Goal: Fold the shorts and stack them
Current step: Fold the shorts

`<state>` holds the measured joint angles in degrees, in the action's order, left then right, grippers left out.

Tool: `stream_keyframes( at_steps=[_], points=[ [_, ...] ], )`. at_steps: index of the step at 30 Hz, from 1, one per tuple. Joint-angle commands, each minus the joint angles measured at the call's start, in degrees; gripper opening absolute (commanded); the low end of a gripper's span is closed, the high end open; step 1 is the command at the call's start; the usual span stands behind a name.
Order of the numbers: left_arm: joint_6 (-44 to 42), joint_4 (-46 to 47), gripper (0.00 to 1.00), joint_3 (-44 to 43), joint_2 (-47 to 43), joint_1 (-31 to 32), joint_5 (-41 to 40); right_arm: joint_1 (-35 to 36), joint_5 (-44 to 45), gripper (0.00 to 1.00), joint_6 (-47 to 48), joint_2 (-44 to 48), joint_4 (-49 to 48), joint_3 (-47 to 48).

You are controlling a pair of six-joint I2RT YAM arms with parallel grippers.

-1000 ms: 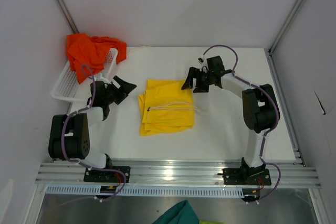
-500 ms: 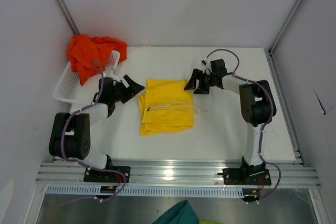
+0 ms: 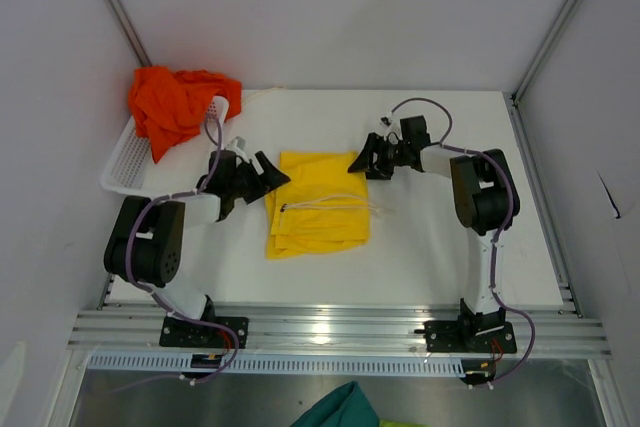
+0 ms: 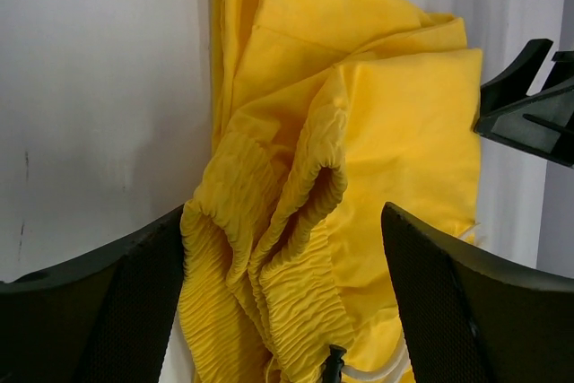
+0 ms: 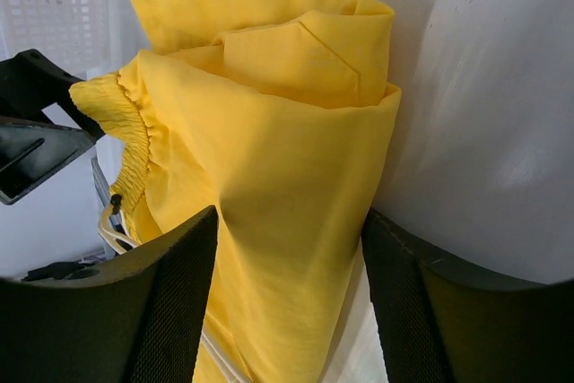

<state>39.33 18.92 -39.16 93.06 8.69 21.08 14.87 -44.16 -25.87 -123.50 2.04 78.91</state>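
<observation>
White walls stand all around a white worktop (image 3: 430, 237). The yellow shorts (image 3: 315, 202) lie in the middle of it, partly folded, with the white strings (image 3: 340, 205) on top. The orange-red shorts (image 3: 170, 107) sit in a heap on a white basket (image 3: 125, 162) at the far left corner.

I think the step in hand is one more fold of the yellow pair. Both arms reach for its far edge, one at each far corner.

The left tool (image 3: 272, 175) is wide open and holds nothing. In the left wrist view the bunched waistband (image 4: 287, 221) sits between its two fingers, but they do not squeeze it.

The right tool (image 3: 360, 167) is at the other far corner. Its fingers stand apart with the yellow cloth between them, and it has not pinched the cloth yet.

Next, I think both tools need to shut on the cloth at the same time. Each one should catch all the layers, since the cloth is thin and floppy. Then they can lift the far edge and bring it over toward the near edge. The orange-red pair has not been folded yet.
</observation>
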Motion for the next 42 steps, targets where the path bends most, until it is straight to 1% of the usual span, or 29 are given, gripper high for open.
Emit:
stream_keyframes(
  at_steps=[1, 4, 6, 7, 8, 10, 11, 13, 16, 17, 20, 23, 24, 25, 26, 27, 28, 29, 30, 31, 33, 34, 35, 36, 37, 38, 39, 41, 42],
  points=[
    [-2.1, 2.5, 0.86, -2.0, 1.3, 0.9, -1.5, 0.3, -0.6, 0.66, -0.1, -1.8, -1.2, 1.3],
    [-2.2, 2.4, 0.82, -3.6, 3.1, 1.0, -1.0, 0.5, -0.8, 0.65, -0.1, -2.1, -1.4, 1.3],
    [-2.5, 1.4, 0.75, -5.0, 4.6, 1.5, -1.0, 0.8, -0.9, 0.63, -0.2, -2.2, -1.4, 1.3],
    [-2.8, 1.0, 0.65, -6.6, 5.3, 1.7, -0.9, 0.9, -1.0, 0.62, -0.3, -2.3, -1.4, 1.3],
    [-2.8, 0.6, 0.45, -7.3, 5.9, 1.8, -0.9, 0.9, -1.2, 0.62, -0.4, -2.3, -1.4, 1.3],
    [-2.8, -0.7, 0.32, -8.9, 7.7, 1.8, -1.0, 1.0, -1.1, 0.61, -0.2, -2.3, -1.4, 1.4],
    [-2.9, -1.3, 0.19, -10.1, 8.2, 1.8, -1.0, 1.1, -1.3, 0.60, -0.2, -2.3, -1.4, 1.4],
    [-3.0, -2.3, 0.00, -11.2, 9.6, 1.8, -0.6, 1.2, -1.5, 0.57, -0.1, -2.4, -1.4, 1.3],
    [-3.0, -3.0, 0.00, -12.9, 10.7, 1.8, -0.2, 1.1, -1.6, 0.56, -0.1, -2.3, -1.4, 1.2],
    [-3.0, -3.1, 0.00, -13.6, 11.5, 1.7, 0.1, 1.1, -1.6, 0.56, -0.1, -2.2, -3.3, 1.1],
    [-3.2, -2.2, 0.00, -15.2, 13.3, 1.4, 2.1, 1.1, -2.2, 0.53, -0.4, -1.7, -4.2, 0.2],
    [-3.8, -0.7, 0.00, -17.2, 15.4, 1.0, 4.7, 1.1, -2.3, 0.40, -0.8, -1.4, -5.3, -0.6],
    [-4.4, -0.8, 0.00, -19.4, 17.2, 0.9, 6.1, 1.1, -2.4, 0.32, -0.9, -1.4, -5.5, -0.6],
    [-4.7, -1.7, 0.01, -19.8, 18.4, 0.9, 6.9, 1.2, -2.3, 0.27, -1.0, -1.4, -5.5, -0.7],
    [-5.0, -2.3, 0.06, -21.8, 20.1, 0.8, 7.7, 1.1, -2.2, 0.16, -1.2, -1.3, -5.5, -0.7],
    [-5.1, -2.8, 0.13, -23.1, 20.7, 0.7, 7.7, 1.1, -2.0, 0.10, -1.2, -1.3, -5.5, -0.7],
    [-5.1, -3.0, 0.34, -22.9, 20.7, 0.7, 7.7, 1.2, -1.6, 0.04, -1.2, -1.5, -5.3, -0.6],
    [-5.1, -1.5, 0.47, -22.4, 20.2, 0.5, 7.5, 1.1, -1.2, 0.00, -1.3, -1.4, -4.9, -0.3],
    [-4.6, -0.2, 0.59, -19.0, 17.8, 0.3, 6.9, 1.1, -0.8, 0.00, -1.4, -1.4, -4.8, -0.4],
    [-4.0, 0.5, 0.80, -18.1, 16.5, 0.1, 6.7, 1.0, -0.3, 0.00, -1.6, -1.3, -4.7, -0.3],
    [-2.9, -0.2, 0.87, -17.0, 13.1, -0.5, 7.9, 0.9, 1.4, 0.00, -2.5, -1.0, -4.6, -0.6],
    [-2.8, -1.9, 0.97, -17.5, 12.1, -0.6, 7.6, 0.6, 2.1, 0.00, -3.1, -0.6, -4.9, -0.9],
    [-3.2, -4.2, 0.97, -18.1, 11.0, -0.6, 7.1, 0.4, 3.8, 0.00, -5.6, -0.3, -6.2, -1.8],
    [-3.4, -8.7, 0.98, -19.0, 9.9, -0.6, 5.5, 0.0, 4.5, 0.00, -7.3, 0.1, -7.5, -2.7],
    [-3.5, -10.3, 0.98, -19.1, 7.3, -0.6, 4.8, -0.9, 5.7, 0.00, -9.2, 1.4, -9.0, -3.9],
    [-3.6, -11.3, 0.98, -18.9, 5.7, -0.6, 4.0, -1.4, 9.4, 0.00, -14.2, 2.6, -13.1, -5.7],
    [-3.6, -13.1, 0.98, -18.5, 4.3, -0.5, 3.1, -1.9, 12.2, 0.00, -17.3, 4.0, -15.6, -11.2],
    [-3.6, -14.2, 0.98, -16.8, -0.1, -0.5, 0.6, -3.1, 17.2, 0.00, -23.1, 9.6, -23.6, -17.9],
    [-3.5, -14.3, 0.99, -16.2, -1.4, -0.4, 0.1, -3.0, 22.7, 0.00, -28.0, 11.7, -25.1, -21.1]
  ],
)
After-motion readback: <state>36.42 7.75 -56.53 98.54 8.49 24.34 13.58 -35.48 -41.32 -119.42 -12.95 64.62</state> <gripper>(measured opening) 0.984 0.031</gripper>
